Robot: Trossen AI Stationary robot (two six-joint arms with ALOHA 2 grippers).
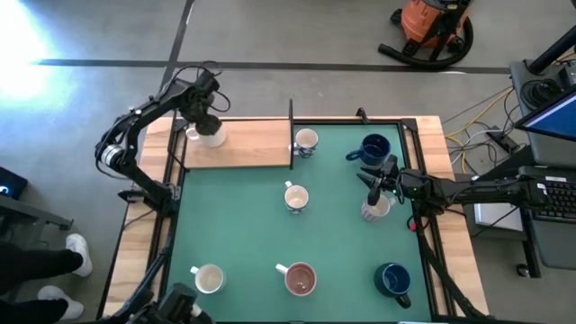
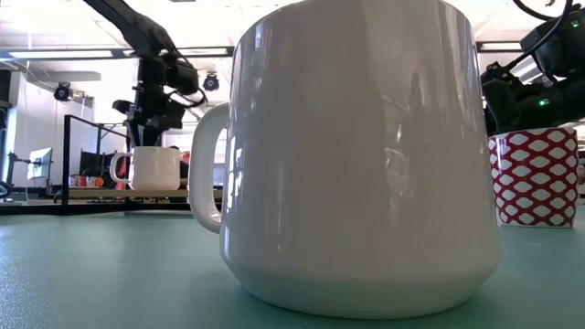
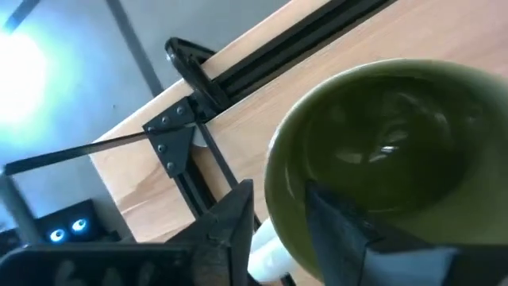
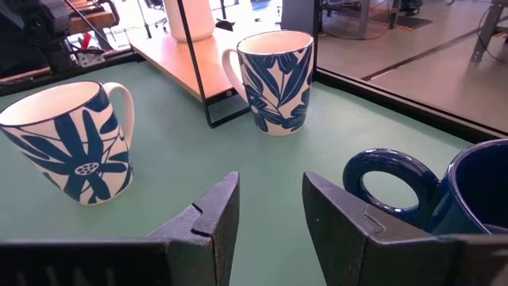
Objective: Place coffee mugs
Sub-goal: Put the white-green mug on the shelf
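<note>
Left tool (image 3: 278, 218) astride glossy olive-glazed mug (image 3: 389, 151) rim on pale wood; right tool (image 4: 270, 214) released.

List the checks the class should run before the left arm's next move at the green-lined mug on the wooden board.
1. Green-lined mug stands upright on the wooden board: ok.
2. Left gripper straddles the mug's rim, one finger inside and one outside: ok.
3. Left fingers free of the rim, so lifting would not drag the mug: cannot tell.
4. Right gripper is open with nothing between its fingers: ok.
5. The two floral mugs stand upright on the green mat: ok.
</note>
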